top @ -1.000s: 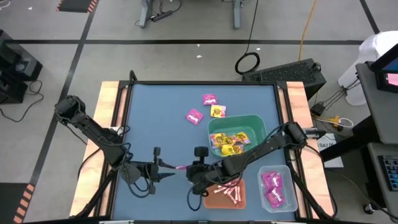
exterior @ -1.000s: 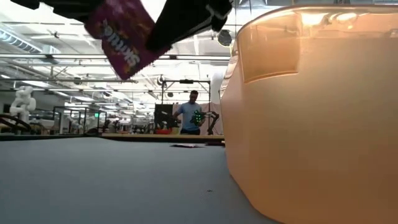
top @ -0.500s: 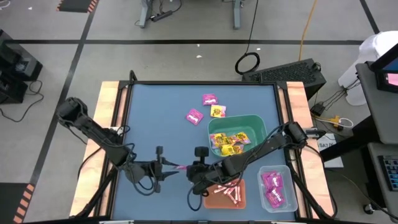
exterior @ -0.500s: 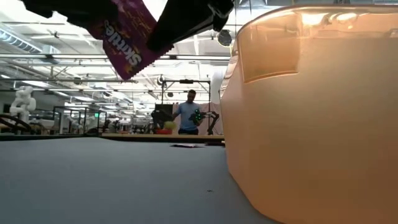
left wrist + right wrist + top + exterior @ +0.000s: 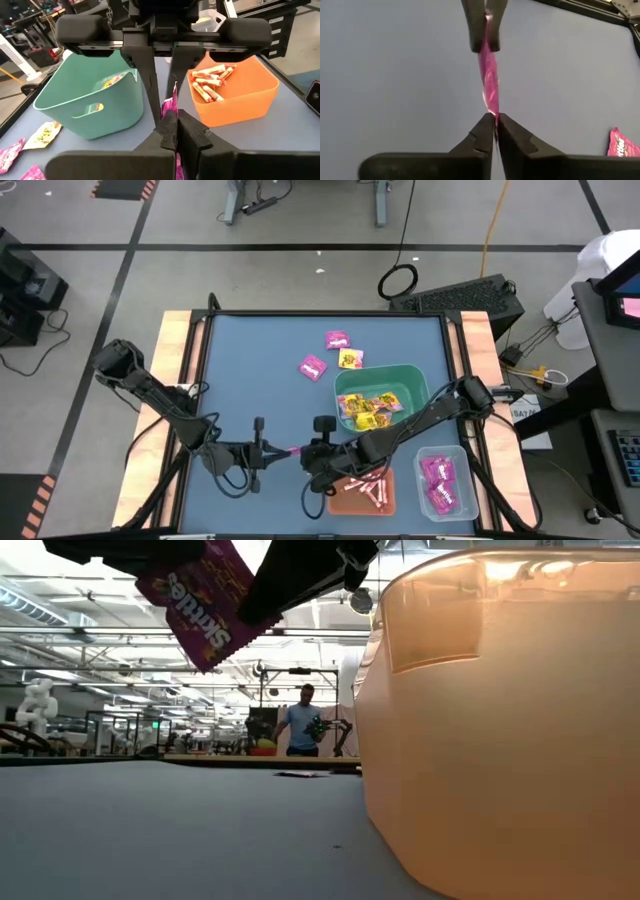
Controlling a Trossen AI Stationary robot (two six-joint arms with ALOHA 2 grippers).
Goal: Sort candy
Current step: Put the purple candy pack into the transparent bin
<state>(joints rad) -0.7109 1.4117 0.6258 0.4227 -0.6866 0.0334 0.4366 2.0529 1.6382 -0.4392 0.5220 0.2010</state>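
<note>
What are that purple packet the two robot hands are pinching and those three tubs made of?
The purple packet, pinched between the left hand and right hand, looks like thin glossy printed film: it hangs limp and shiny. The green tub and orange tub look like smooth moulded plastic; light glows through the orange wall. The clear tub seems transparent plastic, its packets showing through.
</note>
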